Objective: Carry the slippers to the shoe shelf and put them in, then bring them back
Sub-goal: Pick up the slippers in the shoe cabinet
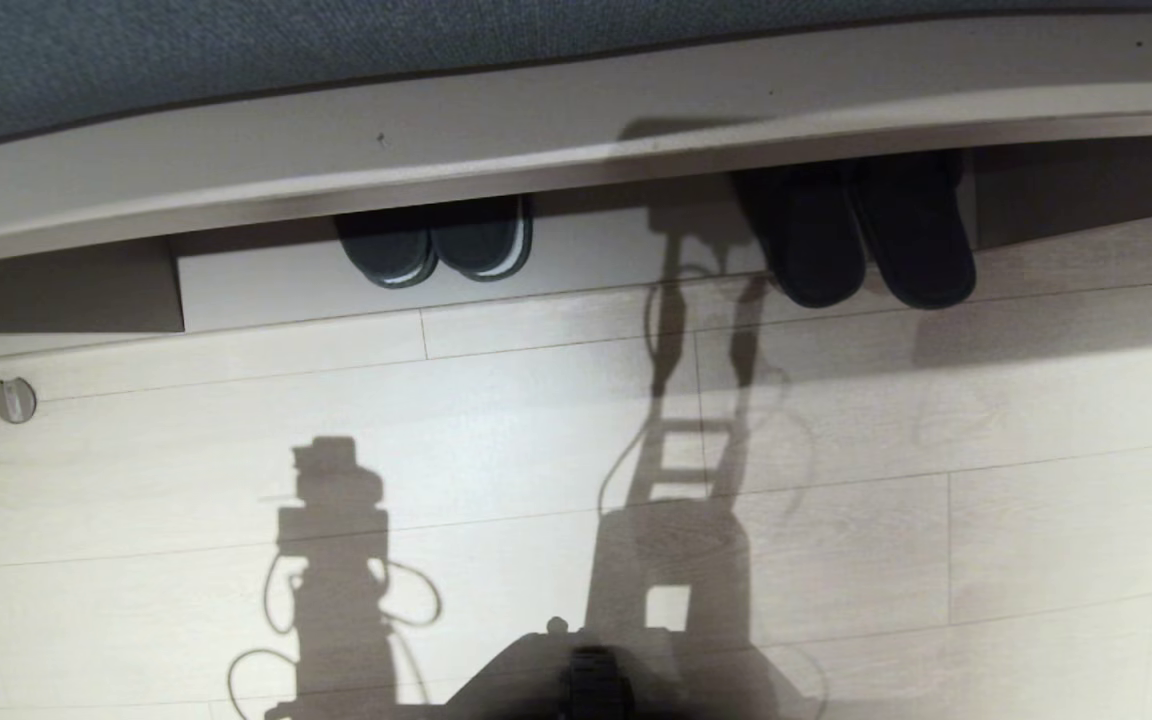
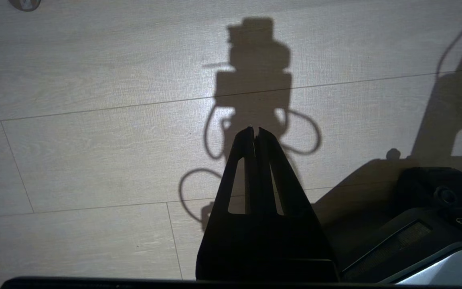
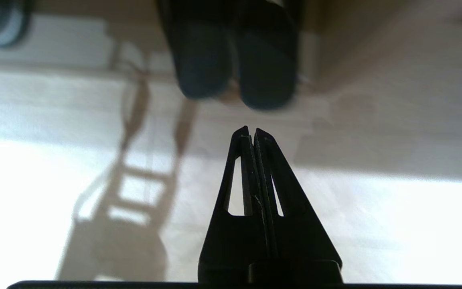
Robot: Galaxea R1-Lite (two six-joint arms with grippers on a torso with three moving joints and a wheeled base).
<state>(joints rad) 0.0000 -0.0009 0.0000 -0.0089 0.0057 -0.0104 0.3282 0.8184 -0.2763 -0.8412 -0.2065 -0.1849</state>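
Slippers [image 1: 866, 240] side by side, heels out on floor, toes under beige shelf [image 1: 576, 130] edge. Right gripper [image 3: 252, 130] near heels, fingers pressed together, empty. Left gripper [image 2: 255, 130] parked over floor, fingers together. Next: spread fingers, approach low, pinch both straps.

Seen from the robot's head, the shoe shelf [image 1: 556, 150] ran across at twelve o'clock. The slippers [image 1: 861, 240] lay at one o'clock, side by side, toes under the shelf, heels out on the floor [image 1: 536, 450]. Another pair of slippers [image 1: 433, 245] sat tucked at eleven o'clock.
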